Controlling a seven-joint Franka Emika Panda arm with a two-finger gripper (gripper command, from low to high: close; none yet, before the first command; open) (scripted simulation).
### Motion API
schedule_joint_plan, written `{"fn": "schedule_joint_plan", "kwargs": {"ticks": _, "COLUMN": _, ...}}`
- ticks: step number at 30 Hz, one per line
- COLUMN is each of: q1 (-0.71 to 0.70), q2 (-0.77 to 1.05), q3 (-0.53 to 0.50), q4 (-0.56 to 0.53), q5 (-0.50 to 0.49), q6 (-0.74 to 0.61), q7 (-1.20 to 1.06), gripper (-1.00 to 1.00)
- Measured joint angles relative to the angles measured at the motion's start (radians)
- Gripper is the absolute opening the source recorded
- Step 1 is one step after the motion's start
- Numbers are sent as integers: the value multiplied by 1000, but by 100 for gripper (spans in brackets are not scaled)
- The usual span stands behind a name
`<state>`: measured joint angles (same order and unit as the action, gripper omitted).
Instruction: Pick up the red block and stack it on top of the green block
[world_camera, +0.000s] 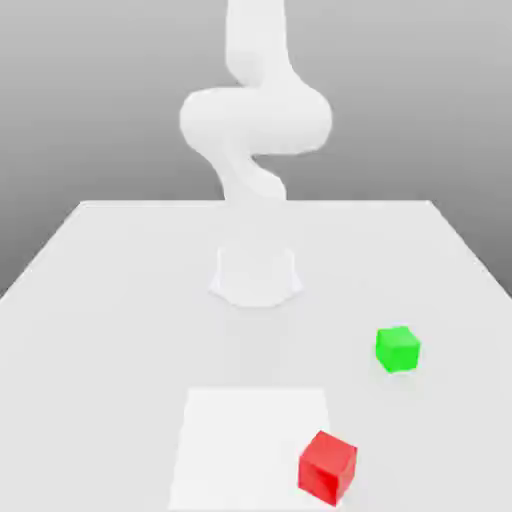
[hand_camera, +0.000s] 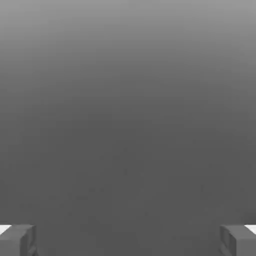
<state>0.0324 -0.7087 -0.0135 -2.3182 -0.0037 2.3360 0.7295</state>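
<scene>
Red is what you spot first: the red block (world_camera: 327, 466) sits on the white table (world_camera: 100, 300), at the near corner of a paler square patch (world_camera: 240, 440) on that surface, on the exterior view's right side of the patch. It rests flat, one corner turned toward you, with nothing touching it.

Taking the red block as your landmark, the green block (world_camera: 397, 349) lies farther back on the table and a little toward the exterior view's right, well apart from it. It too sits flat on the bare tabletop, outside the pale patch, and nothing is in contact with it.

Farther back again from the red block, and toward the exterior view's left, you see the round base of the white Panda arm (world_camera: 256, 120) planted on the table. The arm rises from it, bulges out in a thick curved joint, and continues upward past the top edge.

In the hand view, your gripper (hand_camera: 128, 240) looks out at plain grey background. Its two grey fingertips (hand_camera: 17, 240) stand far apart at opposite sides of the picture, so the hand is spread wide with nothing between the jaws.
</scene>
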Motion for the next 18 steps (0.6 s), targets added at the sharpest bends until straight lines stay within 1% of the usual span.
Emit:
{"fn": "schedule_joint_plan", "kwargs": {"ticks": 11, "q1": 127, "q2": 405, "q3": -54, "q4": -81, "q5": 9, "q6": 160, "q7": -331, "gripper": 0}}
{"fn": "schedule_joint_plan", "kwargs": {"ticks": 18, "q1": 175, "q2": 659, "q3": -51, "q4": -131, "q5": 31, "q6": 260, "q7": -550, "gripper": 0}}
